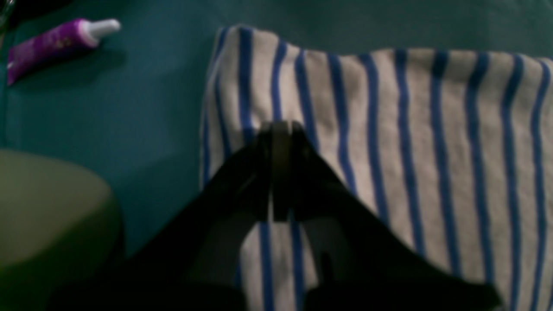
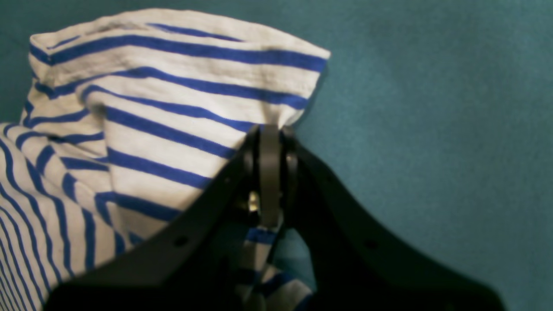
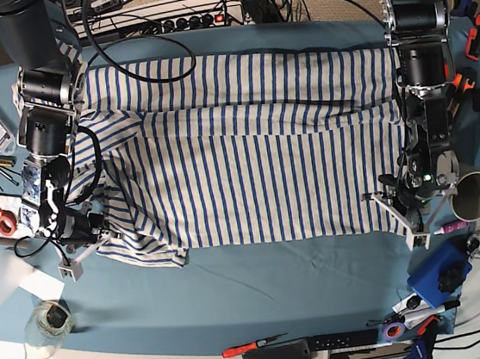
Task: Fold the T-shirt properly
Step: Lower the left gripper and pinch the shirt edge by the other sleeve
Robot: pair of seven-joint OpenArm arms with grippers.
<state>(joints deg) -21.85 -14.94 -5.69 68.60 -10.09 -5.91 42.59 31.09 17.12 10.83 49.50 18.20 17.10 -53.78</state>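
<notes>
Two arms reaching down over the T-shirt (image 3: 255, 160), left gripper (image 1: 281, 129) jaws closed above its corner, right gripper (image 2: 270, 134) pinching its sleeve edge

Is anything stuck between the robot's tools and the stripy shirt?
No. Only the right tool already pinches the T-shirt directly, on a sleeve edge; the left tool is above one corner. Nothing visible sits between.
</notes>
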